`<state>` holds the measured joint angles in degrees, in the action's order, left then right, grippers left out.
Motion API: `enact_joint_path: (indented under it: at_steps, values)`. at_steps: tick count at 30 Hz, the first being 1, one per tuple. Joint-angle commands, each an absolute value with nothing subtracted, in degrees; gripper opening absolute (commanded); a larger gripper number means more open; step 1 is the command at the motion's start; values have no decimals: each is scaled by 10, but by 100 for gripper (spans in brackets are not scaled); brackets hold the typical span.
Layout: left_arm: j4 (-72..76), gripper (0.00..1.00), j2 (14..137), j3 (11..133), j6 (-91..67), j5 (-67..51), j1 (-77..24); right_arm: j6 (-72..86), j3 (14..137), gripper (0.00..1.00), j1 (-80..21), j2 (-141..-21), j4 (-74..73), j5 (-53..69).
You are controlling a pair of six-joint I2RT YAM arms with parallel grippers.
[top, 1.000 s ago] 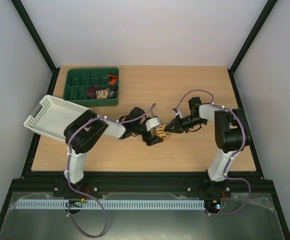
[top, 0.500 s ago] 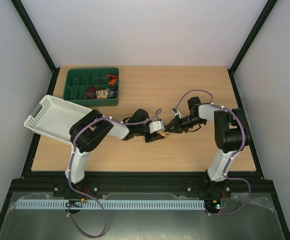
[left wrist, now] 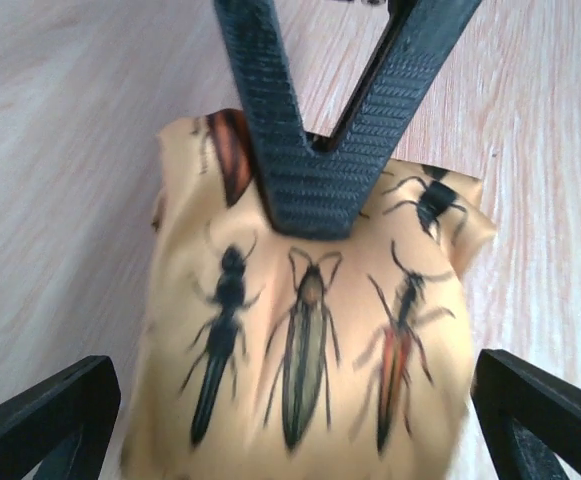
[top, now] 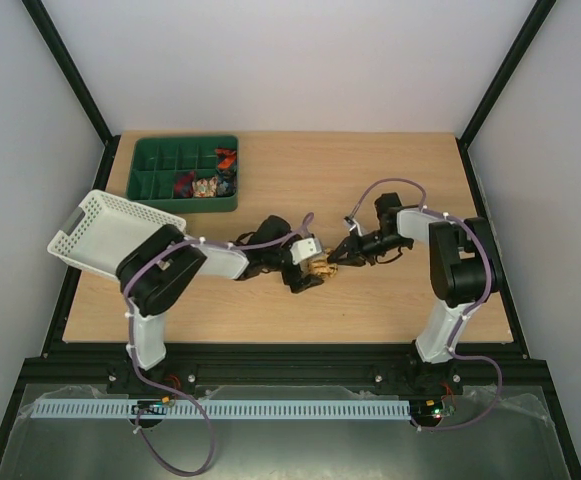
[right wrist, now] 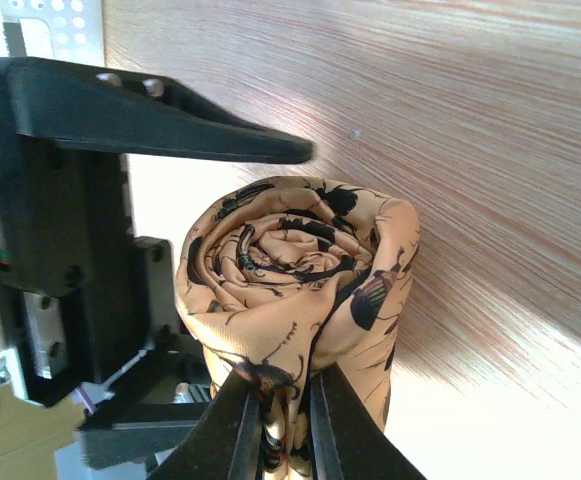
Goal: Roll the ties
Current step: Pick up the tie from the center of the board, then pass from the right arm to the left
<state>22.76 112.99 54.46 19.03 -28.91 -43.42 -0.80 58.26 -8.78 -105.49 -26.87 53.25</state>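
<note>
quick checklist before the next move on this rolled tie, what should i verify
1. Tie rolled into a coil: ok, the spiral end shows in the right wrist view.
2. Right claw gripping the coil's edge: ok, shut on the fabric.
3. Left claw open around the coil: ok, its fingers stand on either side, not touching it.
4. No loose tail hanging out: cannot tell, the underside is hidden.
5. Free cell in the green tray: ok, the left cells look empty.
</note>
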Motion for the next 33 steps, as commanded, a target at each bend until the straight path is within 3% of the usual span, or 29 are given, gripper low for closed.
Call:
enact_joint_path:
  at_steps: [1,9,14,19,22,33]
  values:
    - [161,99,1041,528,151,-283,-405,-4,607,1,-82,-1019,-299,544]
    - [-89,100,928,631,90,-301,-294,78,658,1,-75,-975,-238,569]
    - [-213,100,920,748,64,-404,-185,165,681,1,-76,-944,-149,579]
    - [-337,100,965,870,52,-534,-140,287,673,1,-85,-915,16,598]
    - [-332,100,973,877,9,-610,-132,357,674,1,-100,-907,103,610]
    - [-26,100,961,777,-294,-709,-146,484,651,1,-151,-888,274,618]
